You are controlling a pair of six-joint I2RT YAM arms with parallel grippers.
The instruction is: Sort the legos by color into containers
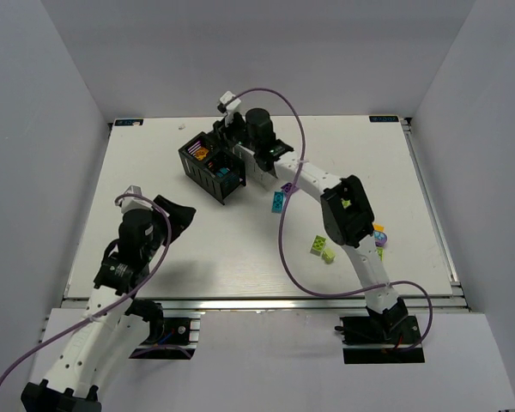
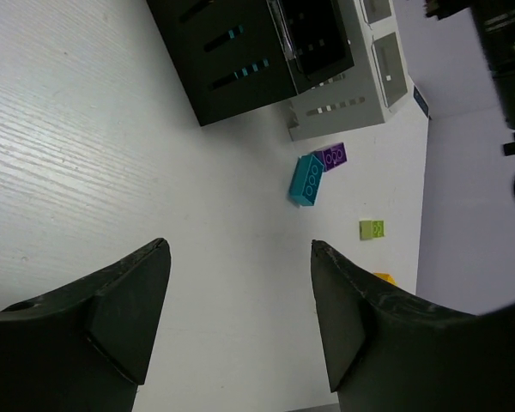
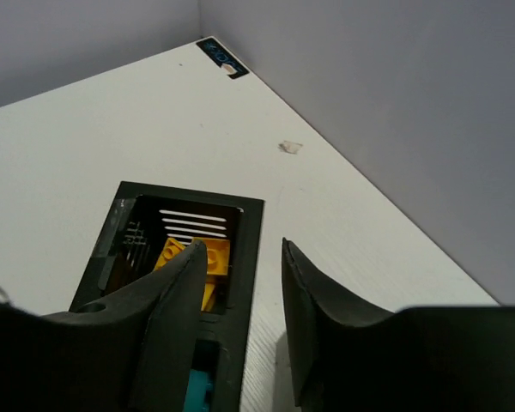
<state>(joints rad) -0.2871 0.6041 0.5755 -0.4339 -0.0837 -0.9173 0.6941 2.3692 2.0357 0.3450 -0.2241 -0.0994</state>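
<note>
teal brick loose on table, just beside purple brick, long axis 1-to-7 in left wrist view | 1 o'clock from left gripper, jaws wide, empty; neither arm clearly nearer | right gripper part-spread, empty, over orange bricks in black container | white container plain in left wrist; top view has right arm over it

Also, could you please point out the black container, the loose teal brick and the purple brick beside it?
black container (image 1: 199, 175): top external view, on its near side wall.
teal brick (image 2: 308, 176): left wrist view, on its studded face.
purple brick (image 2: 332, 155): left wrist view, on its studded face.
</note>
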